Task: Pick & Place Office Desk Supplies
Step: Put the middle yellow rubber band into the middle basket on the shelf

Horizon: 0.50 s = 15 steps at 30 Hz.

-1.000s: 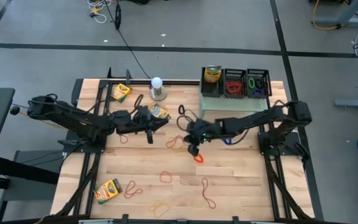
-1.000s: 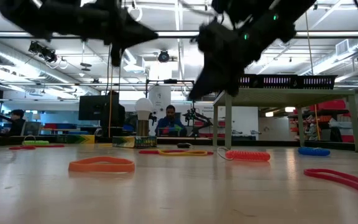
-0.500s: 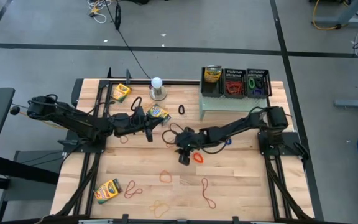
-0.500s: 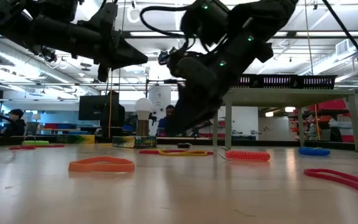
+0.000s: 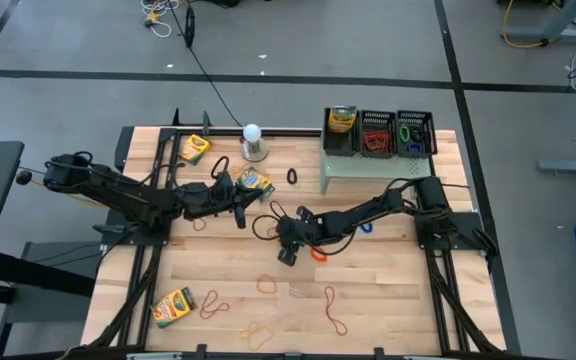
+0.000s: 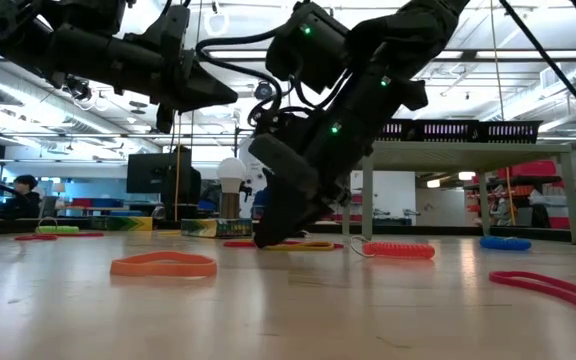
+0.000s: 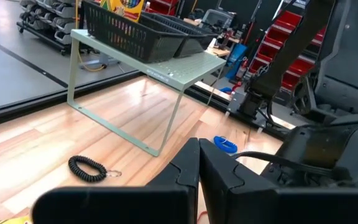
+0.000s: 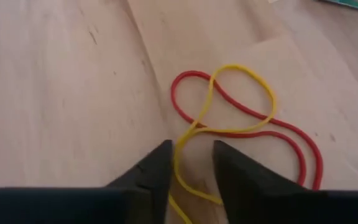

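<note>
- Two arms in the high view: left gripper point(image 5: 240, 212) left of centre, just below a crayon box point(image 5: 256, 181); right gripper point(image 5: 286, 255) at centre, low over the wood beside an orange band point(image 5: 317, 254).
- Three black mesh baskets point(image 5: 378, 133) at upper right on a pale green riser point(image 5: 373, 165), one with a crayon box inside, two with bands.
- More crayon boxes at upper left point(image 5: 194, 148) and lower left point(image 5: 174, 306); loose bands scattered along the lower table point(image 5: 388, 300).
- Low view: right gripper point(image 6: 268, 238) at centre, tip down at the tabletop, over a yellow band point(image 6: 303, 244); left gripper point(image 6: 223, 95) raised at upper left.
- Orange band point(image 6: 163, 264) at lower left, red coil point(image 6: 398, 249) right of centre, blue band point(image 6: 506, 242) at far right.
- Left wrist view: fingers point(image 7: 182, 171) pressed together at bottom centre, nothing between them; black coil point(image 7: 87, 168) at lower left, riser point(image 7: 160, 71) and baskets point(image 7: 142, 31) at top, blue band point(image 7: 226, 145) at centre.
- Right wrist view: fingers point(image 8: 154, 171) parted at the bottom, a strand of the yellow band point(image 8: 241, 102) running between them, crossed with a red band point(image 8: 291, 146); not closed on it.
</note>
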### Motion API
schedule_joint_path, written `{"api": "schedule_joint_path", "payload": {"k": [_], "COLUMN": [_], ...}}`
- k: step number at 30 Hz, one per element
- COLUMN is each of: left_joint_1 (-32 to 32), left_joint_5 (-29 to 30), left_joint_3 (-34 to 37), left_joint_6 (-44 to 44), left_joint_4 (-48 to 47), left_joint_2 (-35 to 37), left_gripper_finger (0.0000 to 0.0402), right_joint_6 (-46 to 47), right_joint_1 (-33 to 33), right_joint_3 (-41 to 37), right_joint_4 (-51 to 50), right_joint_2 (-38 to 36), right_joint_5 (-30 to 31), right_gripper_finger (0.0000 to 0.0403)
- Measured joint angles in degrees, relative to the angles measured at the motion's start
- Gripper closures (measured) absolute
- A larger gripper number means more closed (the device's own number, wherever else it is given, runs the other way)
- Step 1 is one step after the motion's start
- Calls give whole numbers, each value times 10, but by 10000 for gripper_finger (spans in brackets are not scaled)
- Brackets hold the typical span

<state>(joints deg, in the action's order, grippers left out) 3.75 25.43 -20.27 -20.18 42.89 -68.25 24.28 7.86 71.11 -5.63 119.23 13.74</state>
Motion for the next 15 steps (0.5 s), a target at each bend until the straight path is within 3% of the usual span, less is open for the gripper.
{"api": "schedule_joint_path", "payload": {"k": [6, 15], "left_joint_1": [-2, -5], "left_joint_5": [2, 24], "left_joint_3": [0, 0], "left_joint_6": [0, -8], "left_joint_4": [0, 2], "left_joint_2": [0, 0], "left_gripper_finger": [391, 391], "right_joint_6": [6, 23], "right_joint_1": [0, 0], "right_joint_3": [0, -2], "right_joint_4": [4, -1], "right_joint_2": [0, -16], "right_joint_5": [-3, -24], "right_gripper_finger": [390, 398]}}
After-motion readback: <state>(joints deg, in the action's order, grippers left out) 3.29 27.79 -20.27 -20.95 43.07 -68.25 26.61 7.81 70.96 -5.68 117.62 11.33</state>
